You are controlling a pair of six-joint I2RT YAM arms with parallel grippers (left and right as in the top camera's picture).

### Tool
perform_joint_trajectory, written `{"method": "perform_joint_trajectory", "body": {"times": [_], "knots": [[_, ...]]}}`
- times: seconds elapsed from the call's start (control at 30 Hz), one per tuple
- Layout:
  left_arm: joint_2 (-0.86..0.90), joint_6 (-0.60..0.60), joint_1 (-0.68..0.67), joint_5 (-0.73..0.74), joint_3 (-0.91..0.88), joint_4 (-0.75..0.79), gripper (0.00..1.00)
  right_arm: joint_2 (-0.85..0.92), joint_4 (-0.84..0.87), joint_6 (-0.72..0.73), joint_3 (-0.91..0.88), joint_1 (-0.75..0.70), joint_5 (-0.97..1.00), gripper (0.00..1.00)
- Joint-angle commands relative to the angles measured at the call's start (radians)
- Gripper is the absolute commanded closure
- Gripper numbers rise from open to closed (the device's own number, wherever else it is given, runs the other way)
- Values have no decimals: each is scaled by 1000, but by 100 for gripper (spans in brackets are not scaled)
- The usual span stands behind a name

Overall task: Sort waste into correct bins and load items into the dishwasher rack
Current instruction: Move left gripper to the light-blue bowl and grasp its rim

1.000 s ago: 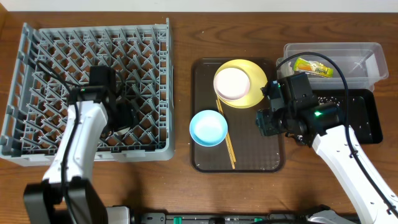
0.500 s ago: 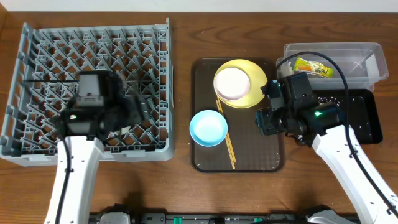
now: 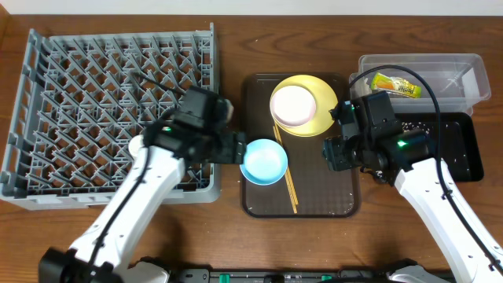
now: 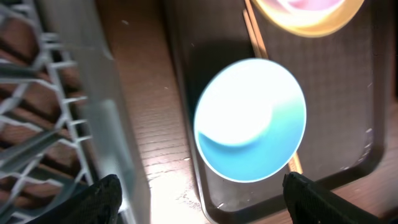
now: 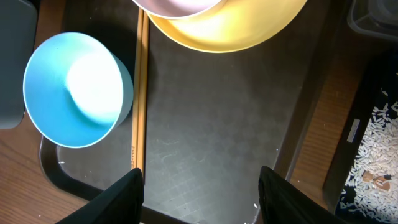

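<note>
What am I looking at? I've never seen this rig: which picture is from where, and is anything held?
Two robot arms at a table, each ending in a two-finger gripper. The wide picture is from a fixed overhead camera; the other two are from wrist cameras looking past the fingers. At left is the grey dishwasher rack. The brown tray carries a blue bowl, chopsticks and a yellow plate with a white bowl on it. At right, a clear box holds a wrapper and a black tray holds rice grains. The left gripper is open just left of the blue bowl, the right gripper open over the brown tray; nothing is held.
</note>
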Motion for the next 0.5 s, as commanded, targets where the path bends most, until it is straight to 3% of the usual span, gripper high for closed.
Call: {"method": "perform_joint_trajectory", "body": {"times": [0.0, 0.47], "knots": [[55, 12, -56, -88, 18, 13, 15, -6, -1, -6, 8, -8, 5, 43], [207, 12, -134, -93, 18, 97, 22, -6, -8, -3, 8, -8, 5, 43]]}}
